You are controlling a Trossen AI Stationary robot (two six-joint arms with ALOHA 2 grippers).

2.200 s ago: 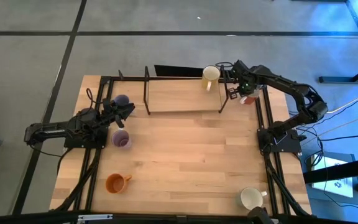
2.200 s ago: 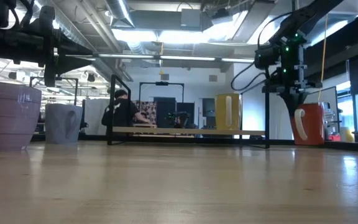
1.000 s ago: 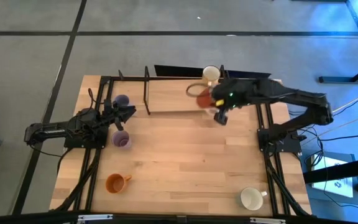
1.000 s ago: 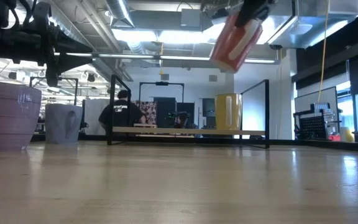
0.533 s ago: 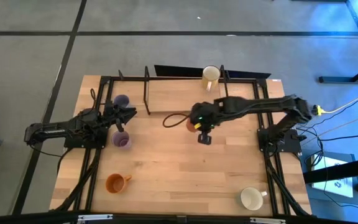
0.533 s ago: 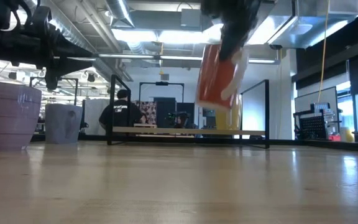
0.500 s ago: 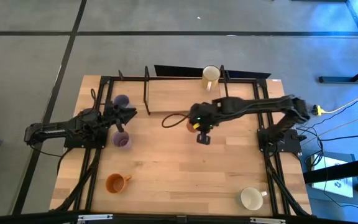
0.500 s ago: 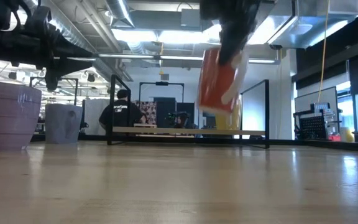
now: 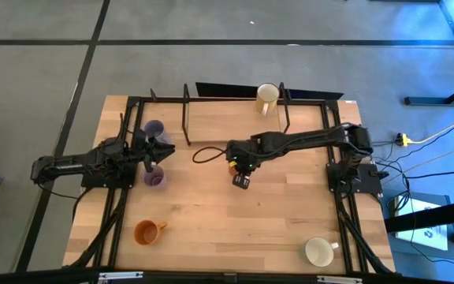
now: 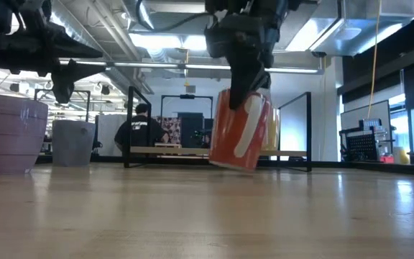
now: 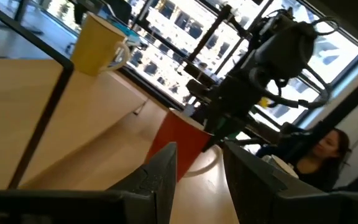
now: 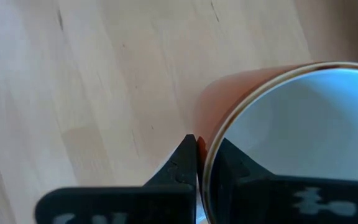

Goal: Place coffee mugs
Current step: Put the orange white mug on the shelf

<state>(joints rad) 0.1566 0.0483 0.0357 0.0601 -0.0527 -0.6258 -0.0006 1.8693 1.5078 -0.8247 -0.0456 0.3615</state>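
Observation:
My right gripper (image 9: 238, 163) is shut on a red-orange mug (image 10: 240, 132) with a white inside and a white handle, over the middle of the table. The mug is tilted, with its base just above or on the wood; I cannot tell which. My left gripper (image 9: 162, 147) is open near the left edge, between two lavender mugs (image 9: 154, 128) (image 9: 154, 178) that stand upright. An orange mug (image 9: 146, 232) stands near the front left, a cream mug (image 9: 318, 252) near the front right. A yellow mug (image 9: 267, 96) stands at the far edge. My right gripper pinches the red-orange mug's rim (image 12: 211, 148), one finger (image 12: 187, 157) outside the wall and one finger (image 12: 234, 163) inside. The fingers come from above, pointing down. The mug hangs tilted below them, handle toward the near side in the low view.
A black wire rack (image 9: 232, 119) stands on the far part of the table, behind the held mug. Black frame rails (image 9: 339, 170) run along both table sides. People (image 10: 139, 132) sit in the room beyond the table. Bare wood (image 9: 235, 221) lies toward the near edge.
My right gripper has carried the red-orange mug from beside the rack toward the table's left and near edge. The mug has gone from upright to tilted in the hold.

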